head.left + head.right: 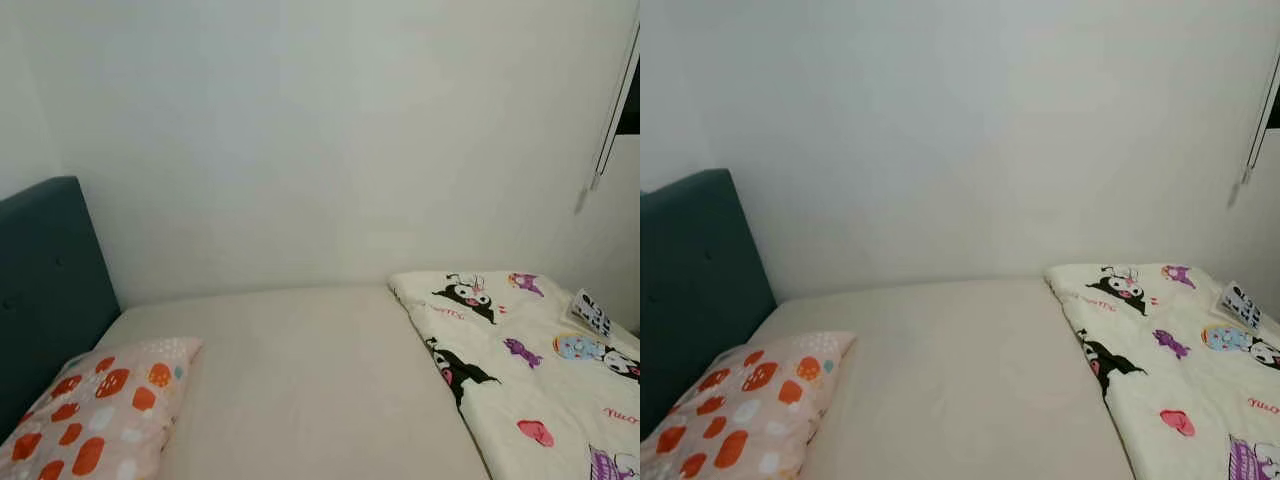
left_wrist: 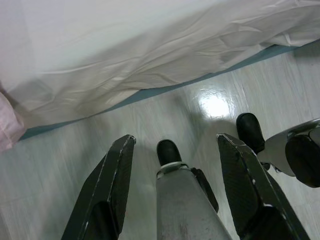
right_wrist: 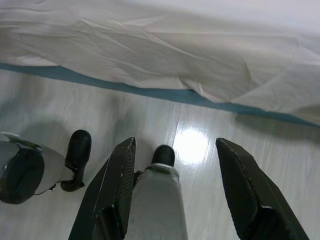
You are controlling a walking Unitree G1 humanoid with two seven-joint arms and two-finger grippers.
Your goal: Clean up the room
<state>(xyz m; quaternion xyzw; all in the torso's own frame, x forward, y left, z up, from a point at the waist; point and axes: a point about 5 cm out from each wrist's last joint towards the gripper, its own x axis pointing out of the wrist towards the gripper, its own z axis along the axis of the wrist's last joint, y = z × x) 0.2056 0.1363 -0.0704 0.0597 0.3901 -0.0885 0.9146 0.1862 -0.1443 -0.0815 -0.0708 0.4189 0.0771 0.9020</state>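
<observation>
Your head views cut the bed at the bottom edge, so its near side is out of sight. The pillow at 7 o'clock runs off the lower left corner. The cartoon-print blanket at 4 o'clock is clipped by the right and bottom edges; a small printed item at its right side is too small to read. The teal headboard at 9 o'clock leaves the left edge. At 2 o'clock, a hanging cord and a dark shape run off the right edge. In your wrist views, the draped sheet hides everything under the bed, and both grippers' finger bases are cut off.
</observation>
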